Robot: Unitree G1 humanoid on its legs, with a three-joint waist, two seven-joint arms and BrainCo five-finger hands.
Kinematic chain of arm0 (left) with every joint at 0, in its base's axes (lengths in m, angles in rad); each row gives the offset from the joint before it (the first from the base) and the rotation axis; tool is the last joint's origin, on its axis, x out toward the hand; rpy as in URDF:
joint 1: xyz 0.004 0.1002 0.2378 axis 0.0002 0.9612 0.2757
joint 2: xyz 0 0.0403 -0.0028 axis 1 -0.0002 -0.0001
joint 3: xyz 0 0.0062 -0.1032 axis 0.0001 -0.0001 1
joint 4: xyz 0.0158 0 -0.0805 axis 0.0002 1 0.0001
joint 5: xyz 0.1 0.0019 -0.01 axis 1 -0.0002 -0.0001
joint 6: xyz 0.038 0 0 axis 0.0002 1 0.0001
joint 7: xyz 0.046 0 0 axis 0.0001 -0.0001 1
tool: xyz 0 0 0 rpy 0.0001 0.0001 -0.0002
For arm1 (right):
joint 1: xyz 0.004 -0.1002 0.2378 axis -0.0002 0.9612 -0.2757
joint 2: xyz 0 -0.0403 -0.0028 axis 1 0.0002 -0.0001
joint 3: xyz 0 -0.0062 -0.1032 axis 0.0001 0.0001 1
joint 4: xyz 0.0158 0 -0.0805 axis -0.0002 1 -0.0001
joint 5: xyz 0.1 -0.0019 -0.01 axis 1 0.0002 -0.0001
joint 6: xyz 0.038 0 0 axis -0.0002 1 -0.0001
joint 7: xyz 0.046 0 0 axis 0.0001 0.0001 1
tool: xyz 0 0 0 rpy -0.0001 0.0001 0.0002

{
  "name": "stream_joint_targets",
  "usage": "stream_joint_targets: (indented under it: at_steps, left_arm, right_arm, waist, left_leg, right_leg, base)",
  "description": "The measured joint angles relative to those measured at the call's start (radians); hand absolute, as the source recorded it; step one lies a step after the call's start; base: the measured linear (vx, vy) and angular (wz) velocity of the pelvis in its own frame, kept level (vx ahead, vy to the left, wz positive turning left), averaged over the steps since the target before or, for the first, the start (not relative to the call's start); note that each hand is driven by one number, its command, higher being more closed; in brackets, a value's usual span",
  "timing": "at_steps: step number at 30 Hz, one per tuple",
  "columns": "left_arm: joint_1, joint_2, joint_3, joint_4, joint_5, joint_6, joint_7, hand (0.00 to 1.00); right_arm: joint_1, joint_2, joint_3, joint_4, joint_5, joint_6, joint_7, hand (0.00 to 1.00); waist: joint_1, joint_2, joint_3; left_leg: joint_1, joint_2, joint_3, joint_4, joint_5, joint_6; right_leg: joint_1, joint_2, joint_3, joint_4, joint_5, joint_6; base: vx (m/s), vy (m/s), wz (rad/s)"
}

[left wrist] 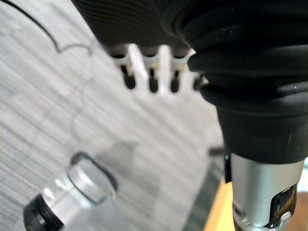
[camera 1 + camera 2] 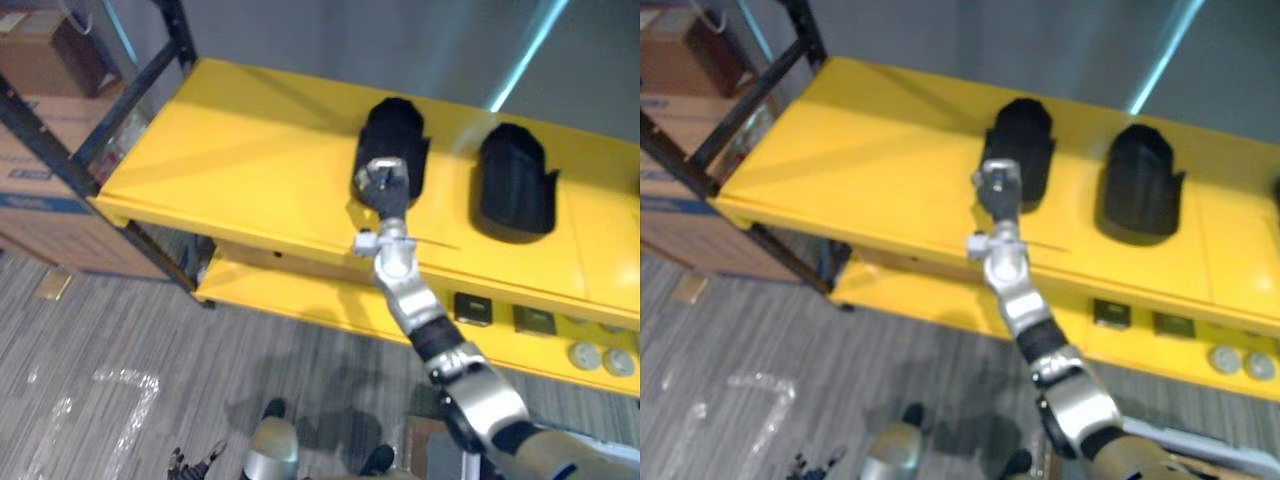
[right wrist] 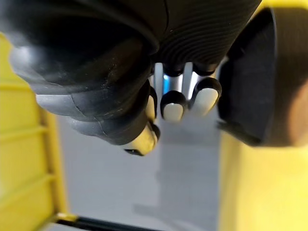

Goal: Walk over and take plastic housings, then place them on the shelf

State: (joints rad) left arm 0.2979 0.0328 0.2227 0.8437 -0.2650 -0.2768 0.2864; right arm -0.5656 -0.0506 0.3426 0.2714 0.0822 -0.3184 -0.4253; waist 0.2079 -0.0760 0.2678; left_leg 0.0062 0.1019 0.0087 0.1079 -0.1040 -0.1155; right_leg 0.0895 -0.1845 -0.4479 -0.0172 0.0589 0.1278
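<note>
Two black plastic housings lie flat on the top of the yellow shelf [image 2: 250,160]: the left housing [image 2: 395,130] and the right housing [image 2: 515,180]. My right arm reaches up from the lower right to the left housing. My right hand [image 2: 385,182] sits just in front of it. In the right wrist view that hand [image 3: 173,103] has its fingers curled with nothing in them, and the housing [image 3: 260,77] lies close beside them. My left hand [image 1: 151,67] hangs low over the grey floor with its fingers relaxed.
A lower yellow shelf [image 2: 300,290] carries small square parts [image 2: 473,308] and round discs [image 2: 583,354]. Black rack posts [image 2: 60,150] and cardboard boxes [image 2: 40,200] stand at the left. Clear plastic wrap [image 2: 120,400] lies on the carpet.
</note>
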Motion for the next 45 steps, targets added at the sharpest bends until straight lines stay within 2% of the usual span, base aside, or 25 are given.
stream_joint_targets:
  at_steps: [3, 5, 6, 8, 10, 12, 14, 17, 19, 22, 24, 25, 29, 32, 34, 38, 39, 40, 41, 42, 43, 45]
  left_arm:
    - [-0.004, 0.019, 0.005, 0.001, 0.0, -0.006, 0.016, 0.0]
    - [-0.008, 0.03, 0.004, 0.006, 0.0, -0.005, 0.018, 0.0]
    - [-0.021, 0.032, 0.003, 0.013, 0.0, -0.004, 0.021, 0.0]
    - [-0.039, 0.031, -0.002, 0.015, 0.003, -0.003, 0.025, 0.0]
    - [-0.055, 0.03, -0.008, 0.015, 0.009, 0.004, 0.025, 0.0]
    - [-0.067, 0.032, -0.013, 0.015, 0.034, 0.031, 0.023, 0.0]
    - [-0.073, 0.042, -0.048, 0.025, 0.065, 0.048, 0.015, 0.0]
    - [-0.1, 0.056, -0.103, 0.055, 0.127, 0.087, -0.02, 0.0]
    - [-0.103, 0.078, -0.14, 0.085, 0.157, 0.113, -0.05, 0.0]
    - [-0.108, 0.111, -0.207, 0.13, 0.175, 0.15, -0.085, 0.0]
    - [-0.125, 0.12, -0.258, 0.151, 0.198, 0.156, -0.103, 0.0]
    - [-0.146, 0.129, -0.306, 0.16, 0.197, 0.17, -0.115, 0.0]
    - [-0.189, 0.125, -0.405, 0.159, 0.195, 0.222, -0.154, 0.0]
    - [-0.197, 0.123, -0.463, 0.16, 0.192, 0.262, -0.165, 0.0]
    - [-0.2, 0.124, -0.484, 0.16, 0.176, 0.269, -0.166, 0.0]
    - [-0.193, 0.125, -0.501, 0.161, 0.123, 0.302, -0.172, 0.0]
    - [-0.189, 0.126, -0.461, 0.16, 0.113, 0.3, -0.171, 0.0]
    - [-0.186, 0.124, -0.428, 0.151, 0.104, 0.294, -0.164, 0.0]
    - [-0.178, 0.119, -0.405, 0.137, 0.087, 0.284, -0.152, 0.0]
    - [-0.167, 0.113, -0.388, 0.122, 0.067, 0.263, -0.148, 0.0]
    - [-0.162, 0.113, -0.384, 0.12, 0.068, 0.254, -0.148, 0.0]
    - [-0.147, 0.116, -0.38, 0.123, 0.075, 0.24, -0.145, 0.0]
  right_arm:
    - [0.136, -0.041, -0.01, -0.281, 0.011, 0.004, 0.077, 0.0]
    - [0.208, -0.079, -0.029, -0.36, 0.037, 0.014, 0.113, 0.0]
    - [0.267, -0.11, -0.06, -0.397, 0.063, 0.022, 0.135, 0.0]
    - [0.358, -0.145, -0.131, -0.419, 0.104, 0.037, 0.161, 0.0]
    - [0.463, -0.168, -0.213, -0.419, 0.147, 0.051, 0.198, 0.0]
    - [0.597, -0.181, -0.309, -0.413, 0.225, 0.056, 0.228, 0.0]
    - [0.671, -0.179, -0.402, -0.385, 0.242, 0.06, 0.219, 0.0]
    - [0.763, -0.169, -0.55, -0.33, 0.313, 0.059, 0.179, 0.0]
    - [0.832, -0.145, -0.62, -0.329, 0.338, 0.052, 0.16, 0.0]
    - [0.937, -0.106, -0.648, -0.33, 0.358, 0.027, 0.155, 0.0]
    - [0.993, -0.076, -0.647, -0.327, 0.361, 0.015, 0.146, 0.0]
    - [1.034, -0.052, -0.648, -0.318, 0.378, 0.004, 0.143, 0.0]
    - [1.079, -0.011, -0.645, -0.299, 0.38, -0.036, 0.138, 0.0]
    - [1.069, -0.006, -0.638, -0.303, 0.375, -0.072, 0.139, 0.0]
    - [1.041, -0.007, -0.635, -0.305, 0.374, -0.076, 0.14, 0.0]
    - [0.967, -0.033, -0.617, -0.302, 0.287, -0.069, 0.103, 0.0]
    - [0.901, -0.058, -0.573, -0.289, 0.288, -0.068, 0.105, 0.0]
    - [0.845, -0.09, -0.53, -0.28, 0.29, -0.068, 0.119, 0.0]
    - [0.788, -0.121, -0.495, -0.256, 0.29, -0.068, 0.129, 0.0]
    - [0.706, -0.152, -0.459, -0.2, 0.29, -0.067, 0.138, 0.0]
    - [0.651, -0.167, -0.435, -0.166, 0.292, -0.066, 0.139, 0.0]
    - [0.622, -0.169, -0.408, -0.175, 0.291, -0.067, 0.138, 0.0]
  waist:
    - [-0.054, -0.028, -0.031]
    - [-0.07, -0.038, -0.063]
    - [-0.089, -0.039, -0.074]
    - [-0.113, -0.036, -0.092]
    - [-0.121, -0.023, -0.104]
    - [-0.164, -0.002, -0.127]
    - [-0.19, 0.007, -0.14]
    - [-0.205, 0.02, -0.154]
    - [-0.244, 0.024, -0.155]
    - [-0.302, 0.026, -0.165]
    - [-0.335, 0.026, -0.167]
    - [-0.366, 0.028, -0.167]
    - [-0.406, 0.044, -0.161]
    - [-0.415, 0.055, -0.163]
    - [-0.417, 0.059, -0.162]
    - [-0.405, 0.096, -0.149]
    - [-0.384, 0.094, -0.136]
    - [-0.365, 0.091, -0.132]
    - [-0.343, 0.095, -0.125]
    - [-0.318, 0.118, -0.118]
    - [-0.296, 0.138, -0.115]
    - [-0.287, 0.154, -0.123]
  left_leg:
    - [0.031, 0.022, 0.072, -0.012, -0.016, -0.011]
    - [0.035, 0.031, 0.104, -0.012, -0.022, -0.015]
    - [0.048, 0.034, 0.115, -0.013, -0.023, -0.015]
    - [0.066, 0.034, 0.139, -0.015, -0.023, -0.015]
    - [0.093, 0.034, 0.167, -0.032, -0.023, -0.015]
    - [0.098, 0.03, 0.175, -0.045, -0.023, -0.015]
    - [0.102, 0.03, 0.2, -0.053, -0.023, -0.015]
    - [0.115, 0.037, 0.257, -0.066, -0.023, -0.016]
    - [0.141, 0.046, 0.317, -0.07, -0.029, -0.024]
    - [0.185, 0.064, 0.421, -0.07, -0.046, -0.041]
    - [0.207, 0.072, 0.476, -0.069, -0.054, -0.048]
    - [0.225, 0.073, 0.518, -0.065, -0.06, -0.05]
    - [0.261, 0.074, 0.589, -0.061, -0.074, -0.058]
    - [0.274, 0.077, 0.628, -0.062, -0.08, -0.065]
    - [0.275, 0.077, 0.64, -0.062, -0.081, -0.066]
    - [0.278, 0.086, 0.647, -0.037, -0.098, -0.076]
    - [0.235, 0.101, 0.514, 0.094, -0.131, -0.022]
    - [0.158, 0.103, 0.354, 0.248, -0.171, 0.062]
    - [0.111, 0.085, 0.213, 0.328, -0.225, 0.106]
    - [0.08, 0.057, 0.067, 0.369, -0.274, 0.114]
    - [0.067, 0.045, -0.001, 0.374, -0.307, 0.101]
    - [0.07, 0.037, -0.008, 0.329, -0.336, 0.076]
  right_leg:
    - [-0.006, 0.023, 0.068, -0.027, 0.015, -0.006]
    - [-0.021, 0.032, 0.097, -0.029, 0.017, -0.009]
    - [-0.017, 0.034, 0.108, -0.03, 0.017, -0.009]
    - [-0.018, 0.033, 0.122, -0.03, 0.018, -0.008]
    - [-0.018, 0.033, 0.15, -0.03, 0.021, -0.007]
    - [-0.019, 0.032, 0.154, -0.031, 0.023, -0.004]
    - [-0.026, 0.033, 0.176, -0.041, 0.03, -0.002]
    - [-0.058, 0.041, 0.227, -0.048, 0.046, -0.003]
    - [-0.066, 0.058, 0.281, -0.047, 0.053, -0.008]
    - [-0.09, 0.086, 0.372, -0.046, 0.063, -0.015]
    - [-0.103, 0.101, 0.424, -0.047, 0.071, -0.017]
    - [-0.11, 0.111, 0.46, -0.048, 0.077, -0.019]
    - [-0.111, 0.127, 0.52, -0.061, 0.091, -0.021]
    - [-0.122, 0.137, 0.533, -0.062, 0.096, -0.024]
    - [-0.13, 0.141, 0.534, -0.065, 0.102, -0.03]
    - [-0.143, 0.166, 0.561, -0.071, 0.105, -0.029]
    - [-0.141, 0.175, 0.608, -0.059, 0.108, -0.032]
    - [-0.154, 0.181, 0.653, -0.053, 0.108, -0.046]
    - [-0.167, 0.187, 0.698, -0.046, 0.109, -0.05]
    - [-0.177, 0.211, 0.745, -0.047, 0.117, -0.058]
    - [-0.188, 0.229, 0.765, -0.047, 0.126, -0.054]
    - [-0.215, 0.236, 0.774, -0.046, 0.135, -0.04]
  base:
    - [0.01, 0.006, -0.61]
    - [0.02, 0.001, -0.45]
    - [0.04, 0.007, -0.35]
    - [0.03, 0.017, -0.31]
    - [0.01, 0.035, -0.38]
    - [-0.02, 0.034, -0.11]
    - [-0.02, 0.025, -0.24]
    - [-0.02, 0.007, -0.53]
    - [-0.02, -0.002, -0.84]
    - [-0.03, -0.015, -0.94]
    - [-0.05, -0.036, -0.94]
    - [-0.06, -0.03, -0.79]
    - [-0.07, -0.022, -0.57]
    - [-0.07, -0.036, -0.37]
    - [-0.07, -0.043, -0.21]
    - [-0.04, -0.048, -0.26]
    - [-0.01, -0.087, -0.91]
    - [-0.02, 0.003, -1.18]
    - [-0.09, 0.138, -1.42]
    - [-0.14, 0.25, -1.42]
    - [-0.13, 0.232, -1.15]
    - [-0.09, 0.169, -0.38]
